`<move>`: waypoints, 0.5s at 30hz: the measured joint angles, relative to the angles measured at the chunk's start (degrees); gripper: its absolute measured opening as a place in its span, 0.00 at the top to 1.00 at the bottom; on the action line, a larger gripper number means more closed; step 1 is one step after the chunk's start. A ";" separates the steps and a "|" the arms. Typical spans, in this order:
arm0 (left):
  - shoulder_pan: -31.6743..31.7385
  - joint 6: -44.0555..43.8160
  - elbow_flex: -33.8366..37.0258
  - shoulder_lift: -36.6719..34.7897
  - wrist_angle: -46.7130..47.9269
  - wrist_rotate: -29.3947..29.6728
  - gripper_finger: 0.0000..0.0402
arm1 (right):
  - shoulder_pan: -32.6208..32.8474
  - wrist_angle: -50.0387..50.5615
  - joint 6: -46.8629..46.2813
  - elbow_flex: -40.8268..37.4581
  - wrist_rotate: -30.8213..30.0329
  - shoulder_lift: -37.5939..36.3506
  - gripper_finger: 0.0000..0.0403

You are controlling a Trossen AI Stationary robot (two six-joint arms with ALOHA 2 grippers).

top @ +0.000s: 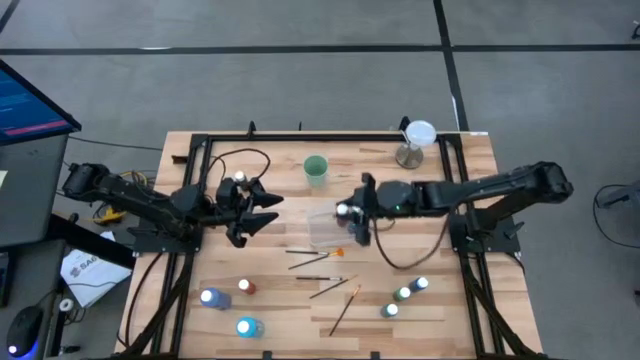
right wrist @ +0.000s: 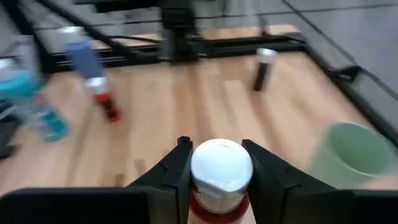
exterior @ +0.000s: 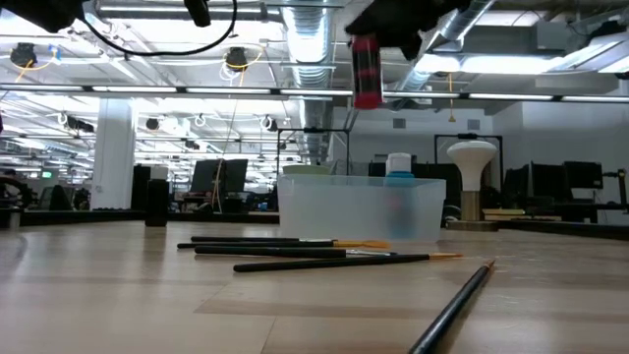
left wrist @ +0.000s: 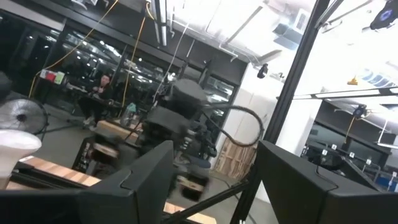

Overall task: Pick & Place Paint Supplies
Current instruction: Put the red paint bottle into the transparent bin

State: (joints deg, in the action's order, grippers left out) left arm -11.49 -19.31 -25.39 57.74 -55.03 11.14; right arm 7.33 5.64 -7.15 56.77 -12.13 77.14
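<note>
My right gripper [right wrist: 219, 180] is shut on a red paint bottle [exterior: 366, 71] with a white cap [top: 343, 211]. It hangs high above the right end of the clear plastic tray [exterior: 359, 208]. My left gripper [top: 262, 212] stands open and holds nothing, left of the tray and off the table. Several thin paintbrushes [top: 318, 256] lie flat on the wood in front of the tray. More white-capped bottles stand near the front left [top: 210, 297] and front right [top: 404, 294]. A blue bottle [exterior: 398, 169] shows at the tray; inside or behind it, I cannot tell. My right gripper pinches the red bottle between its two fingers [right wrist: 174, 171], on the upper body just under the white cap [right wrist: 221, 165]. The fingers come from the table's right, slanting a little downward. The bottle stands upright in the hold, cap up, lifted clear of the tray and the table.
A green cup [top: 316, 168] stands at the far middle, and a white-topped stand [top: 417, 140] at the far right. A black frame [top: 205, 150] borders the far side and both sides. Bare wood lies between the brushes and the bottles.
</note>
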 joint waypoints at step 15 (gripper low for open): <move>0.68 0.02 0.00 -0.01 0.18 -0.02 0.44 | 4.71 -11.90 -3.79 -9.17 -8.27 -0.07 0.73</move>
State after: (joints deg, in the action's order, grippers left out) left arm -10.81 -19.29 -25.39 57.74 -54.85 11.12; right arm 12.04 -6.26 -10.94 47.59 -20.40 77.07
